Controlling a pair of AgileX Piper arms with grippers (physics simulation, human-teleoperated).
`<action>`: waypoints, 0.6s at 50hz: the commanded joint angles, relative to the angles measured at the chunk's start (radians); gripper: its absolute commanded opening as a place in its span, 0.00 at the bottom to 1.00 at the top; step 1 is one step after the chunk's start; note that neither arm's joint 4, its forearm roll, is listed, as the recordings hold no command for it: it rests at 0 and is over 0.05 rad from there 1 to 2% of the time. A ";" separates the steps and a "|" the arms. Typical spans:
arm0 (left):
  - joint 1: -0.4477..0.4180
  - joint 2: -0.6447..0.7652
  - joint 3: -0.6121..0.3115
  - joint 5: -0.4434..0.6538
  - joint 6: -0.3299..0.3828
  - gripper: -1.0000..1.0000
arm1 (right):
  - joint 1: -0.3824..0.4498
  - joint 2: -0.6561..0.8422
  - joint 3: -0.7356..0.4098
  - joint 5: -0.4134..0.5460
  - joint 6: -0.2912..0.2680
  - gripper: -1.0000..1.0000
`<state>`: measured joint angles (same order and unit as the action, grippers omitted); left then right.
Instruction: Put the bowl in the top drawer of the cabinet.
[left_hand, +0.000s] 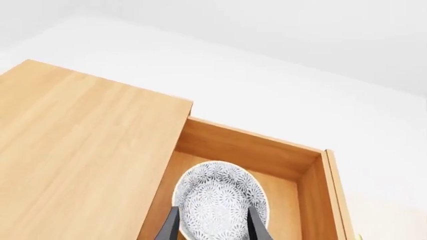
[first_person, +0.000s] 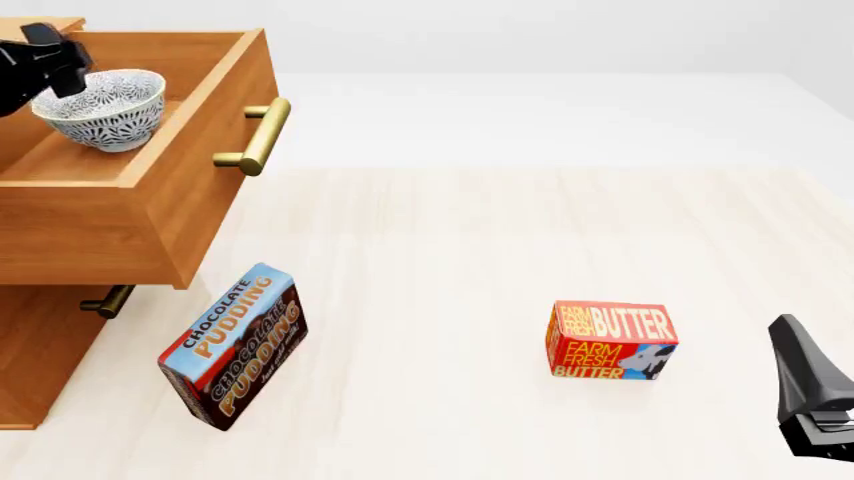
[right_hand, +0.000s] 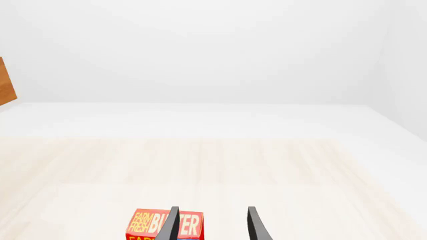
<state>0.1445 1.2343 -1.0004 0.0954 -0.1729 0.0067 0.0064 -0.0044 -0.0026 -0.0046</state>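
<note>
Bowl (first_person: 103, 108) sits inside the open top drawer (first_person: 200, 190). Your left claw (left_hand: 212, 222) straddles its rim, spread open, the bowl already let go. Withdraw. Your right claw (right_hand: 212, 224) hangs spread, empty, over the surface.

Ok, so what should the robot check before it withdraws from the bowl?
1. Top drawer pulled open: ok.
2. Bowl over the drawer, inside its walls: ok.
3. Bowl upright: ok, tilted only slightly.
4. Bowl resting on the drawer floor: cannot tell.
5. Left pincer around the bowl's rim: ok, it is open and no longer grips.
6. Right pincer away from the cabinet: ok, it is open near the butter box.
</note>
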 joint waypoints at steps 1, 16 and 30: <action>-0.015 -0.053 0.015 0.015 0.036 1.00 | 0.000 0.000 0.000 0.000 0.000 1.00; -0.042 -0.146 0.031 0.062 0.057 1.00 | 0.000 0.000 0.000 0.000 0.000 1.00; -0.057 -0.230 0.074 0.100 0.066 1.00 | 0.000 0.000 0.000 0.000 0.000 1.00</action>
<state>0.1004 1.0651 -0.9527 0.1665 -0.1161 0.0067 0.0064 -0.0044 -0.0026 -0.0045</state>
